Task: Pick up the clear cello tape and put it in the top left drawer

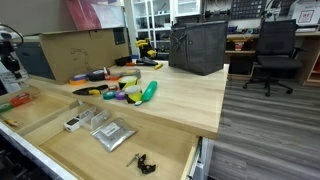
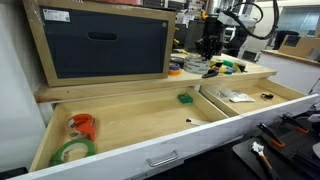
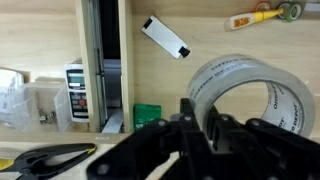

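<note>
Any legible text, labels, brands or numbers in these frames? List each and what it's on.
Only one can be read.
White sticker on the dark framed panel: too small.
Print inside the clear tape roll: "Office DEPOT".
Face of the small white device: blurred.

Two pale-wood drawers stand open lower than the pincer [image 3: 200, 120]: the top left drawer [image 2: 140, 125] and a second drawer [image 2: 290, 97], which holds one grey foil packet [image 1: 112, 133] and one black clip [image 1: 143, 161]. In the wrist view there is one clear tape roll [image 3: 240, 68] at the pincer's fingers and to their right. There is also one green block [image 3: 147, 113] just left of the pincer, one black-and-yellow spring clamp farther left, and one white-and-black tag [image 3: 165, 37] above it.
</note>
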### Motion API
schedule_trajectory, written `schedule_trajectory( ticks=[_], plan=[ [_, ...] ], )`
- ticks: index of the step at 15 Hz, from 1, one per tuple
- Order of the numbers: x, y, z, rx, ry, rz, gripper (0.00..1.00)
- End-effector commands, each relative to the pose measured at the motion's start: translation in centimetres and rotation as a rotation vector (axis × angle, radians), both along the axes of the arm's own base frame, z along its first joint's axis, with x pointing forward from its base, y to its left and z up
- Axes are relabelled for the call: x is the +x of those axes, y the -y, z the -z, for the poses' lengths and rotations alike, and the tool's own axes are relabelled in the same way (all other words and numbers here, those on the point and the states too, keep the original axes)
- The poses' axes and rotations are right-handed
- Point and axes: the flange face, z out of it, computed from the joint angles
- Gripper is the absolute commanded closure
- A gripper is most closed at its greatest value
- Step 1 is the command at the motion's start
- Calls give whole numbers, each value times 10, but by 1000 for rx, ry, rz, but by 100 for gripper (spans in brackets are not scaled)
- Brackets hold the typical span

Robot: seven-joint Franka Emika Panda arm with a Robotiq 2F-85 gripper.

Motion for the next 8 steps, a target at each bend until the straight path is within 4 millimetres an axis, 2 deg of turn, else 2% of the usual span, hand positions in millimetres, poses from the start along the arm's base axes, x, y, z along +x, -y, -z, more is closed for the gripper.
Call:
schedule_trajectory(
  ticks=[1, 5, 8],
  plan=[
    [11, -7, 13, -1, -28, -2, 96],
    [16, -28, 29, -11, -33, -10, 96],
    [17, -52, 44, -42, -17, -24, 96]
  ],
)
